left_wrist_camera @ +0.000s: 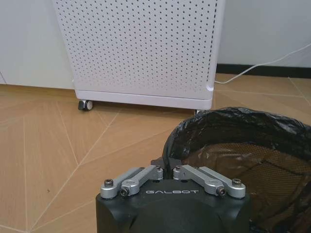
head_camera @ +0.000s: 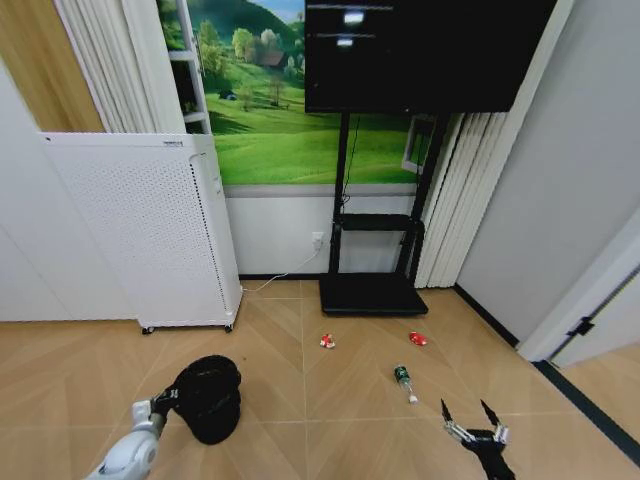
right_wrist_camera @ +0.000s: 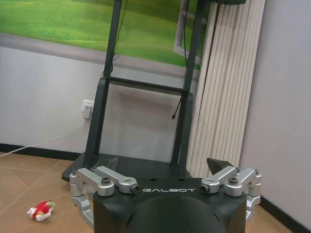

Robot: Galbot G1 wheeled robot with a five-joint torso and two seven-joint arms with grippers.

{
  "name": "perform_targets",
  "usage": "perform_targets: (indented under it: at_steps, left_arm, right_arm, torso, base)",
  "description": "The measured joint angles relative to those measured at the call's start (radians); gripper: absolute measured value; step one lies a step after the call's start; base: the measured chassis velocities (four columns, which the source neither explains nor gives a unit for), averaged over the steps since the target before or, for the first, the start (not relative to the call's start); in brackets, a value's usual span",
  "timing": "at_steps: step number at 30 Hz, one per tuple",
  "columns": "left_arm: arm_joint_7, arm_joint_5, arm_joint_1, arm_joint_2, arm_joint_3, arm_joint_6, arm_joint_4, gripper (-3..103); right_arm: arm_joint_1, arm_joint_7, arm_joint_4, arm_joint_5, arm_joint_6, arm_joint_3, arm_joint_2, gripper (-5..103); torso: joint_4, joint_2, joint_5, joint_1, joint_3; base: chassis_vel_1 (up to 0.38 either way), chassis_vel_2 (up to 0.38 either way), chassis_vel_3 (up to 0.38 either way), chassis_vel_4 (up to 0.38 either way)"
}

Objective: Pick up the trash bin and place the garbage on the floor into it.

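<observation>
Head view of a room corner. The trash bin (head_camera: 208,396), a small black round container lined with a crinkled black plastic bag that folds over its rim, sits at lower left on the floor (head_camera: 300,420), a light tan wooden parquet laid in herringbone. The left gripper (head_camera: 172,397) meets the bin at its near rim; in the left wrist view the fingers (left_wrist_camera: 160,162) are drawn together on the rim of the bin (left_wrist_camera: 233,145), whose bagged interior shows a brownish mesh-like wall.

The garbage lies scattered on the floor ahead of the robot, each piece well apart from the bin. A red-and-white wrapper (head_camera: 327,341) rests near the middle, a small red bit (head_camera: 418,339) lies to its right, and a small green bottle (head_camera: 404,381) with a pale cap end lies on its side nearer the robot, between the two and toward the right gripper (head_camera: 470,409). The wrapper (right_wrist_camera: 41,209) also appears in the right wrist view, crumpled, red with white patches.

The right gripper hovers low at lower right, its dark pointed fingers (head_camera: 445,410) spread wide apart and holding nothing.

Background: a white perforated cabinet on casters (head_camera: 145,235) stands behind the bin; a black TV stand (head_camera: 372,290) with a flat base stands against the wall beyond the garbage.
</observation>
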Motion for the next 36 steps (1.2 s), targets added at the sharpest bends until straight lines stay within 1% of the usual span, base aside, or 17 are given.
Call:
perform_targets:
  at_steps: [3, 6, 8, 10, 11, 13, 14, 17, 20, 23, 24, 27, 31, 36]
  left_arm:
    - [-0.007, -0.009, 0.009, 0.006, -0.014, 0.0, -0.023, 3]
    - [-0.028, -0.04, 0.015, 0.03, -0.042, 0.004, -0.074, 3]
    - [-0.038, -0.056, 0.015, 0.042, -0.053, 0.008, -0.095, 3]
    - [-0.044, -0.065, 0.016, 0.049, -0.057, 0.011, -0.107, 2]
    - [-0.06, -0.085, 0.019, 0.064, -0.067, 0.02, -0.131, 0]
    - [-0.078, -0.105, 0.025, 0.081, -0.076, 0.03, -0.156, 0]
    - [-0.078, -0.105, 0.025, 0.081, -0.076, 0.03, -0.156, 0]
    - [-0.097, -0.126, 0.057, 0.122, -0.106, 0.037, -0.209, 0]
    - [-0.107, -0.133, 0.068, 0.137, -0.116, 0.038, -0.231, 0]
    - [-0.112, -0.134, 0.078, 0.141, -0.123, 0.038, -0.243, 0]
    - [-0.113, -0.131, 0.091, 0.141, -0.129, 0.037, -0.256, 0]
    - [-0.114, -0.124, 0.108, 0.139, -0.137, 0.033, -0.272, 0]
    - [-0.118, -0.112, 0.123, 0.129, -0.142, 0.027, -0.281, 0]
    - [-0.119, -0.074, 0.147, 0.105, -0.15, 0.022, -0.286, 0]
  right_arm:
    - [-0.002, 0.015, 0.005, -0.019, 0.003, 0.011, -0.004, 100]
    - [-0.003, 0.05, 0.03, -0.033, 0.005, 0.027, -0.011, 100]
    - [-0.002, 0.052, 0.036, -0.031, 0.015, 0.031, -0.012, 100]
    - [-0.001, 0.052, 0.04, -0.028, 0.022, 0.035, -0.012, 100]
    - [-0.002, 0.043, 0.047, -0.021, 0.026, 0.042, -0.011, 100]
    - [-0.01, 0.038, 0.058, -0.028, 0.013, 0.053, -0.011, 100]
    - [-0.01, 0.038, 0.058, -0.028, 0.013, 0.053, -0.011, 100]
    - [-0.009, 0.07, 0.07, -0.049, -0.022, 0.063, -0.008, 100]
    - [-0.004, 0.074, 0.07, -0.048, -0.022, 0.063, -0.006, 100]
    - [-0.003, 0.068, 0.068, -0.048, -0.017, 0.063, -0.003, 100]
    - [-0.001, 0.058, 0.061, -0.054, -0.004, 0.062, 0.002, 100]
    - [-0.002, 0.049, 0.052, -0.055, 0.007, 0.059, 0.006, 100]
    - [-0.001, 0.042, 0.049, -0.048, 0.019, 0.06, 0.007, 100]
    - [-0.006, 0.037, 0.046, -0.038, 0.03, 0.071, 0.0, 100]
  torso:
    - [0.0, 0.0, 0.0001, 0.0, 0.0]
    - [0.0, 0.0, 0.0002, 0.0, 0.0]
    - [0.0002, 0.0, 0.0002, 0.0, 0.0]
    - [-0.0002, 0.0, 0.0007, 0.0, 0.0]
    - [0.0, 0.0, 0.0009, 0.0, 0.0]
    - [-0.0002, 0.0, 0.0, 0.0, 0.0]
    - [-0.0002, 0.0, 0.0, 0.0, 0.0]
    - [0.0001, 0.0, 0.0003, 0.0, 0.0]
    - [0.0001, 0.0, 0.0007, 0.0, 0.0]
    - [0.0, 0.0, 0.0002, 0.0, 0.0]
    - [-0.0001, 0.0, 0.0001, 0.0, 0.0]
    - [0.0, 0.0, 0.0004, 0.0, 0.0]
    - [-0.0001, 0.0, 0.0003, 0.0, 0.0]
    - [0.0001, 0.0, 0.0001, 0.0, 0.0]
  base:
    - [0.0, 0.0, 0.0, 0.0]
    - [0.0, 0.0, 0.0, 0.0]
    - [0.0, 0.0, 0.0, 0.0]
    - [0.0, 0.0, 0.0, 0.0]
    - [0.0, 0.0, 0.0, 0.0]
    - [0.0, 0.0, 0.0, 0.0]
    - [0.0, 0.0, 0.0, 0.0]
    - [0.0, 0.0, 0.0, 0.0]
    - [0.0, 0.0, 0.0, 0.0]
    - [0.0, 0.0, 0.0, 0.0]
    - [0.0, 0.0, 0.0, 0.0]
    - [0.0, 0.0, 0.0, 0.0]
    - [0.0, 0.0, 0.0, 0.0]
    - [0.0, 0.0, 0.0, 0.0]
